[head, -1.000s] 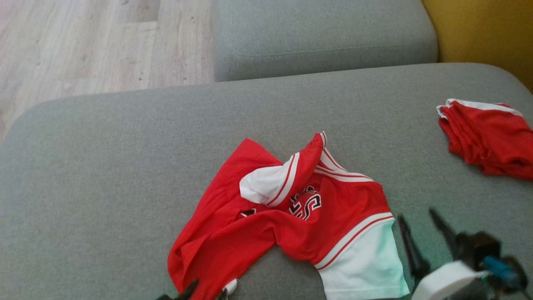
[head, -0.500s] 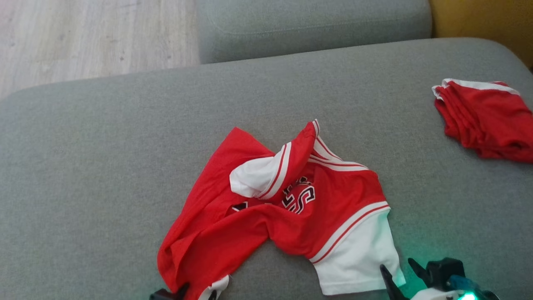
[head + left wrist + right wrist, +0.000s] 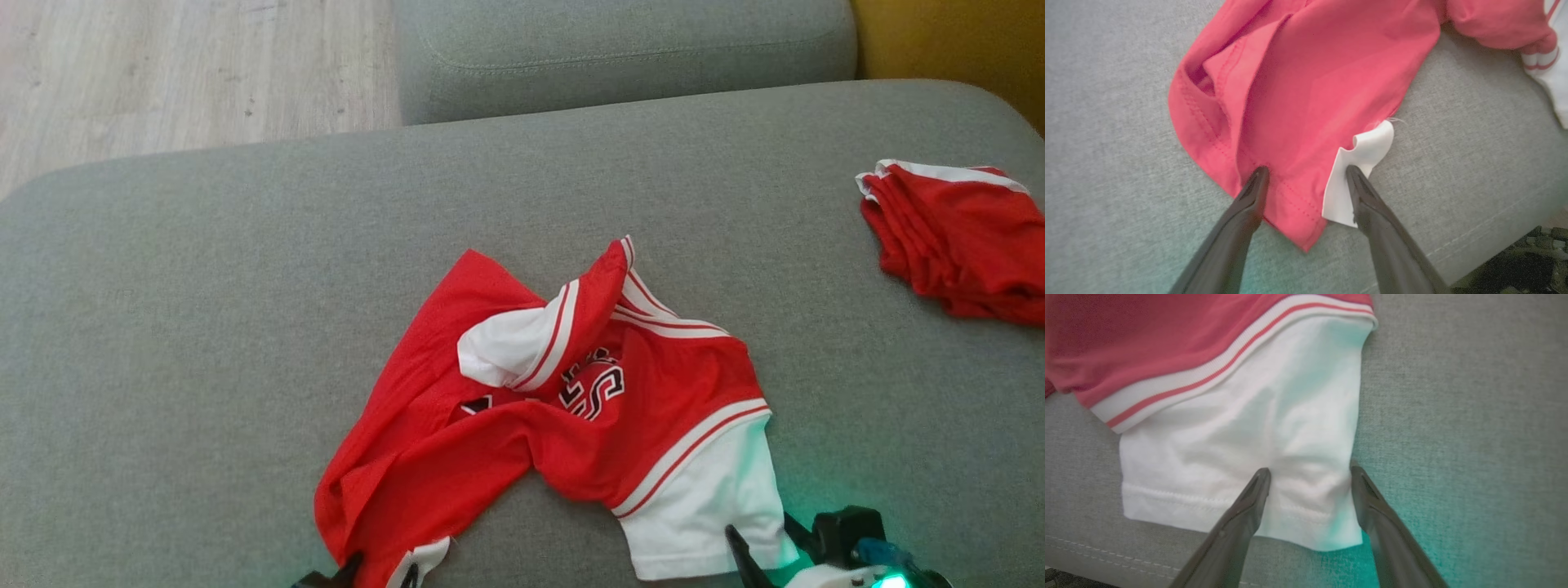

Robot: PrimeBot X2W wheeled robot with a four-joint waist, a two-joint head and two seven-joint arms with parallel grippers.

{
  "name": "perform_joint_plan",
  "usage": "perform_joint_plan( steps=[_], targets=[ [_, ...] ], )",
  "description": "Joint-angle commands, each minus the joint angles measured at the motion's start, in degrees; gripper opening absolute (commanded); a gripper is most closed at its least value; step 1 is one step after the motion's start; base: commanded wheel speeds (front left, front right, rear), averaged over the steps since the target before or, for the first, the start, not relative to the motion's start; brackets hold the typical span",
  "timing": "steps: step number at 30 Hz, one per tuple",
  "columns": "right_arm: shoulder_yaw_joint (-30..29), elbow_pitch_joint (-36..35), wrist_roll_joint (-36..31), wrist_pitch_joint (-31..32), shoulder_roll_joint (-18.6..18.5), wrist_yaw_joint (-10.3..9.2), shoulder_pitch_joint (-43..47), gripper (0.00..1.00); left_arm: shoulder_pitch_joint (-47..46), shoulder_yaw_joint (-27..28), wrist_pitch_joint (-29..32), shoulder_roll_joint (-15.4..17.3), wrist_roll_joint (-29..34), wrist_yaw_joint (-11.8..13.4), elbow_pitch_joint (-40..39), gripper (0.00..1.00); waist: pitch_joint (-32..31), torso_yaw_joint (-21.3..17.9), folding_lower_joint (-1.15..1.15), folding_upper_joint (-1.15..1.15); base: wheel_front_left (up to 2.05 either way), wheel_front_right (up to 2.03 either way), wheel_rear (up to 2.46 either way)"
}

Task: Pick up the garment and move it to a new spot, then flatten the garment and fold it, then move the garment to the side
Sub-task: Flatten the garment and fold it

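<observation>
Red-and-white garment (image 3: 653, 384) lies crumpled on the grey cushion (image 3: 204, 286), its near edge under both claws. Spread wide, the left claw (image 3: 1306, 170) has one finger over the red hem, the other on a white flap. Equally wide, the right claw (image 3: 1308, 471) straddles the white sleeve's corner. Well beyond it lies a folded red cloth (image 3: 955, 237).

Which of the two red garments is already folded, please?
The right garment: it lies neatly stacked by the cushion's edge, while the middle garment lies crumpled.
</observation>
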Motion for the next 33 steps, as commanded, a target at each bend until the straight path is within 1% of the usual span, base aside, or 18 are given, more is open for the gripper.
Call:
perform_joint_plan(
  steps=[1, 6, 12, 15, 20, 21, 22, 23, 24, 25, 26, 30, 33],
  targets=[
    [2.0, -0.3, 0.3, -0.5, -0.5, -0.04, -2.3, 1.0, -1.8, 2.2, -0.3, 0.5, 0.1, 0.8, 0.4, 1.0, -0.3, 0.2, 0.0, 0.0, 0.0, 0.0, 0.0],
    [3.3, 1.5, 1.0, -1.2, -0.4, -0.04, -3.8, 1.0, -1.9, 1.9, -0.3, 0.3, -0.2, 0.9, 1.9, 1.0, -0.4, 0.2, 0.0, 0.0, 0.0, 0.0, 0.0],
    [4.4, 3.1, 1.6, -1.8, -0.6, -0.04, -5.4, 1.0, -1.8, 0.1, 2.3, 0.1, -1.7, -1.8, 3.1, 1.0, -0.2, 0.2, 0.0, 0.0, 0.0, 0.0, 0.0],
    [5.0, 3.6, 1.8, -1.9, -0.8, -0.04, -5.9, 1.0, -1.8, -0.6, 3.5, 0.2, -2.2, -2.7, 3.5, 1.0, -0.1, 0.2, 0.0, 0.0, 0.0, 0.0, 0.0],
    [5.8, 4.7, 2.4, -1.7, -0.8, -0.04, -6.9, 1.0, -1.8, -1.3, 5.4, 0.6, -2.8, -3.2, 4.1, 1.0, 0.1, 0.0, 0.0, 0.0, 0.0, 0.0, 0.0],
    [6.0, 5.2, 2.8, -1.5, -0.7, -0.04, -7.2, 1.0, -1.8, -1.4, 5.7, 0.6, -2.9, -3.3, 4.3, 0.89, 0.1, 0.0, 0.0, 0.0, 0.0, 0.0, 0.0],
    [6.4, 5.7, 3.4, -1.3, -0.5, -0.04, -7.5, 1.0, -1.9, -1.5, 6.0, 0.6, -3.0, -3.4, 4.7, 0.75, 0.0, -0.1, 0.0, 0.0, 0.0, 0.0, 0.0],
    [6.7, 6.1, 4.1, -1.3, -0.4, -0.04, -7.8, 0.83, -1.9, -1.8, 6.4, 0.6, -3.2, -3.6, 5.2, 0.41, 0.0, -0.1, 0.0, 0.0, 0.0, 0.0, 0.0],
    [6.7, 6.1, 4.1, -1.3, -0.4, -0.04, -7.8, 0.83, -1.9, -1.8, 6.4, 0.6, -3.2, -3.6, 5.2, 0.41, 0.0, -0.1, 0.0, 0.0, 0.0, 0.0, 0.0],
    [7.0, 6.4, 4.7, -1.5, -0.3, -0.04, -8.2, 0.38, -2.1, -2.1, 6.8, 0.6, -3.3, -3.8, 5.6, 0.14, 0.0, -0.1, 0.0, 0.0, 0.0, 0.0, 0.0],
    [7.0, 6.6, 5.9, -2.3, -0.2, -0.04, -9.0, 0.0, -2.4, -2.6, 7.1, 0.6, -3.6, -4.3, 6.2, 0.0, 0.0, 0.0, 0.0, 0.0, 0.0, 0.0, 0.0],
    [6.7, 5.4, 9.4, -4.0, 0.1, -0.04, -10.1, 0.0, -2.6, -3.2, 7.2, 0.5, -4.5, -4.9, 7.2, 0.0, -0.1, -0.1, 0.0, 0.0, 0.0, 0.0, 0.0],
    [6.2, 2.4, 13.3, -4.9, 0.1, -0.04, -10.5, 0.0, -2.5, -2.6, 6.6, 0.5, -5.6, -5.0, 7.0, 0.0, -0.5, -0.1, 0.0, 0.0, 0.0, 0.0, 0.0]
  ],
)
